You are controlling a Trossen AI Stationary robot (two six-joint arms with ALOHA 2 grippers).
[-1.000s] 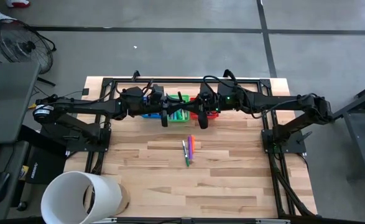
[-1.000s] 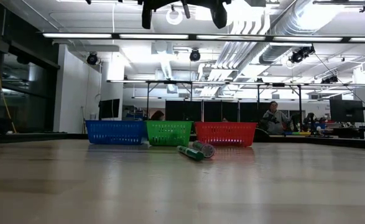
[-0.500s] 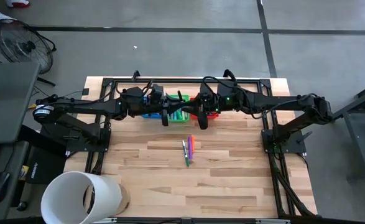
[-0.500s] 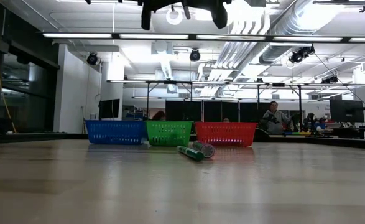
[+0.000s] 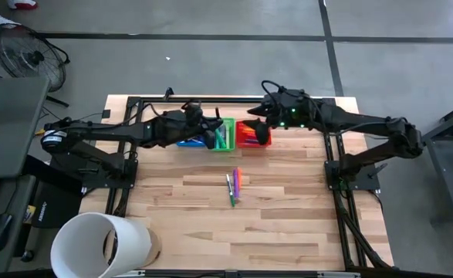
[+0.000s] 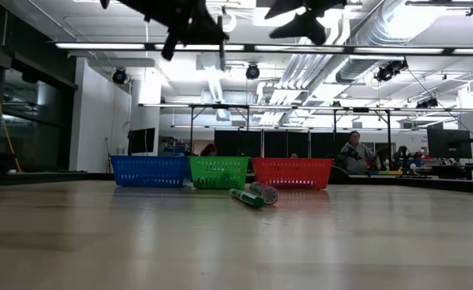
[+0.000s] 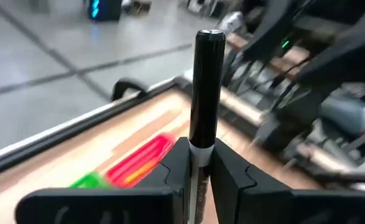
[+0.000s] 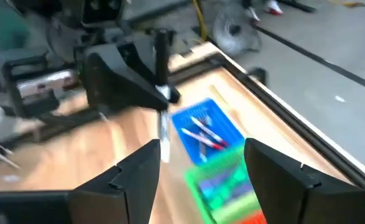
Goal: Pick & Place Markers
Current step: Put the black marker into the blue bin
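Note:
My left gripper (image 5: 209,139) hangs high over the blue basket (image 5: 186,141) and green basket (image 5: 224,136). It is shut on a marker (image 7: 206,81) with a black cap and a white barrel. The marker also shows in the right wrist view (image 8: 162,93). My right gripper (image 5: 261,133) is open and empty above the red basket (image 5: 247,135). Its fingers stand wide apart in its wrist view (image 8: 201,180). A few more markers (image 5: 234,186), purple, orange, green and white, lie flat mid-table. They also show in the low view (image 6: 252,196). My left gripper pinches the marker between its two fingers on the white barrel just below the black cap (image 7: 199,155). The marker lies across the fingers and stands roughly upright, cap end up. It is lifted clear, high above the baskets.
The blue (image 6: 150,171), green (image 6: 218,171) and red (image 6: 292,172) baskets stand in a row at the table's far edge, with markers inside. A white bucket (image 5: 103,243) stands at the near left corner. People sit in the room behind the table.
Both grippers have tipped from pointing about level at each other to slanting. My left gripper has shifted a little toward the table's left and far edge, over the baskets. My right gripper has swung toward the far right, over the red basket. The markers on the table have stayed put.

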